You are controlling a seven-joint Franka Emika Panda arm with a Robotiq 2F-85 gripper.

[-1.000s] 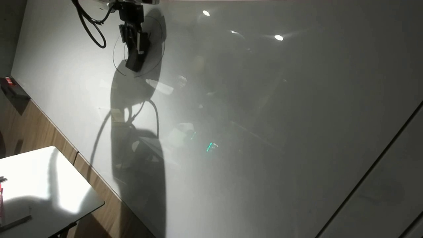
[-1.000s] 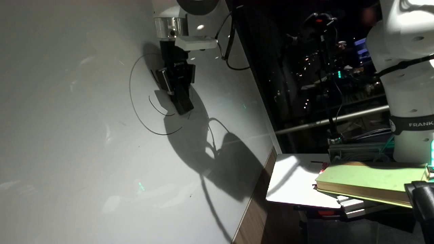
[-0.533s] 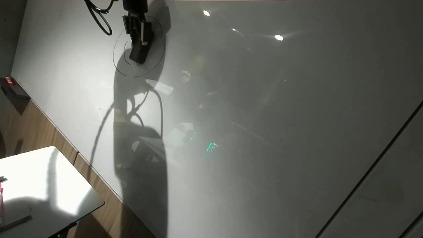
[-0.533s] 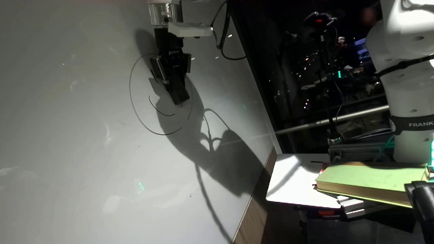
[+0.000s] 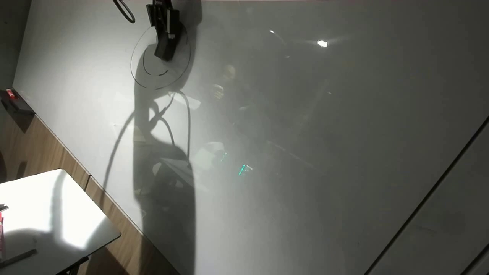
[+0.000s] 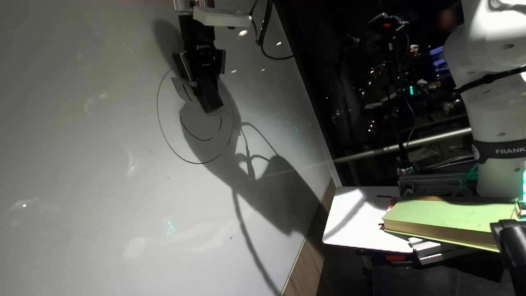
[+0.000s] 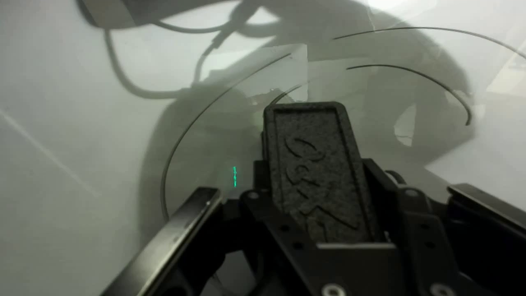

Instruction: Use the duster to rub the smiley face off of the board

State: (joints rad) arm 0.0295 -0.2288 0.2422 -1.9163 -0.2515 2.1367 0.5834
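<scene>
The duster [image 7: 316, 164] is a dark grey block with engraved writing, held lengthwise between the fingers of my gripper [image 7: 318, 185] in the wrist view. In both exterior views the gripper [image 5: 165, 26] [image 6: 201, 72] points down along the board [image 5: 286, 133] [image 6: 102, 185], with the duster [image 5: 166, 47] [image 6: 208, 98] over the upper part of the smiley face [image 5: 144, 65] [image 6: 193, 135]. The face is thin dark curves: an outer circle and an inner mouth arc, both with gaps, and a short stroke beside the duster. The duster hides part of the drawing. I cannot tell whether it touches the board.
A white tabletop [image 5: 38, 202] stands low beside the board; it also shows in an exterior view [image 6: 349, 226] with a green book [image 6: 444, 218] nearby. A dark ledge with a red object [image 5: 10, 93] is at the board's edge. A white arm section [image 6: 493, 102] stands right.
My gripper and the duster have moved upward in both exterior views. The right part of the mouth arc, covered before, now shows below the duster. The duster stays held.
</scene>
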